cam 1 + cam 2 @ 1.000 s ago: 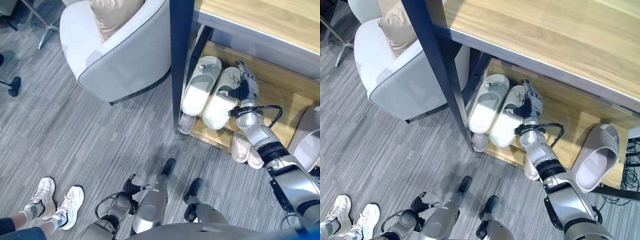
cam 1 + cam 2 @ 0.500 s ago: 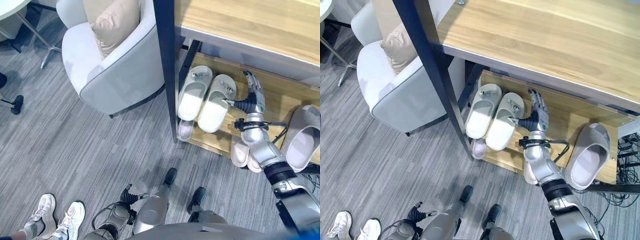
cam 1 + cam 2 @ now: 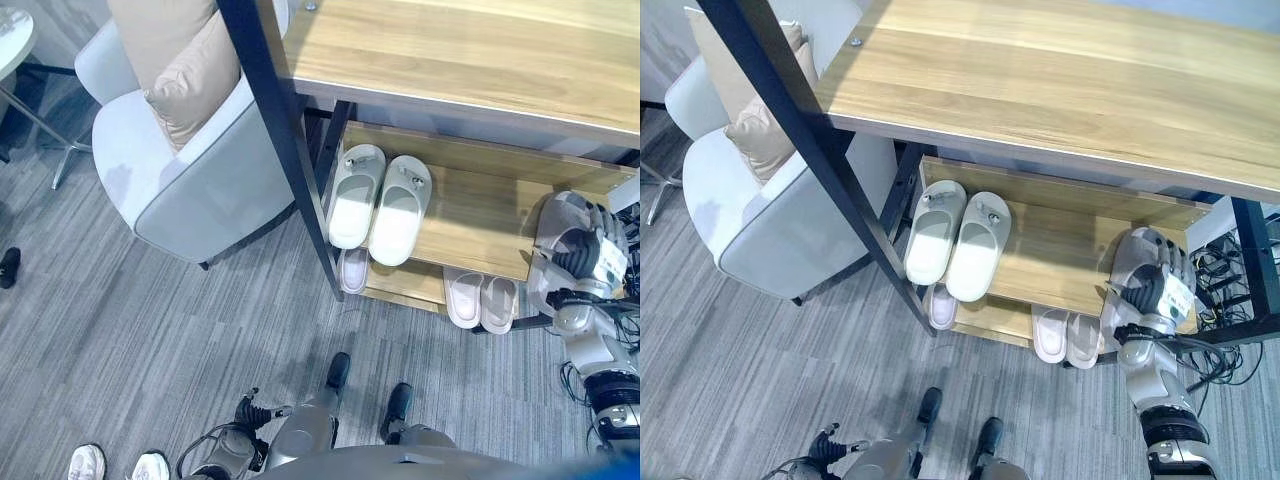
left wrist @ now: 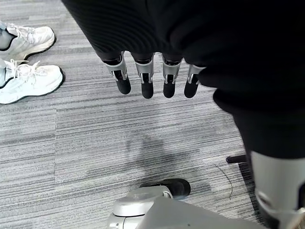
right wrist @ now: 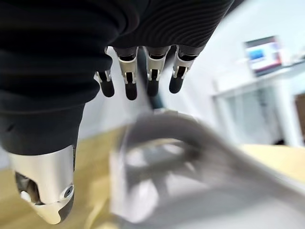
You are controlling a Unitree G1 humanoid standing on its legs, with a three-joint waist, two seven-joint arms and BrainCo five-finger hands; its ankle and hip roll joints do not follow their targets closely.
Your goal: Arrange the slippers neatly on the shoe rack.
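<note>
A pale pair of slippers (image 3: 380, 195) lies side by side at the left of the shoe rack's middle shelf (image 3: 470, 205). A grey slipper (image 3: 553, 228) leans at that shelf's right end. My right hand (image 3: 592, 256) is just in front of it, open, with straight fingers (image 5: 128, 78) near the slipper's strap (image 5: 190, 148); whether they touch it I cannot tell. On the lower shelf lie a whitish pair (image 3: 480, 300) and one more slipper (image 3: 352, 270). My left hand (image 4: 147, 78) hangs open and holds nothing, low over the floor.
A wide wooden top (image 3: 450, 50) overhangs the rack, with a dark post (image 3: 290, 160) at its left front. A white armchair (image 3: 190, 190) with a beige cushion (image 3: 190, 80) stands to the left. A person's white sneakers (image 4: 24, 62) are on the carpet beside me.
The camera has pulled back and up. My right hand has left the pale pair and moved right along the shelf to the grey slipper.
</note>
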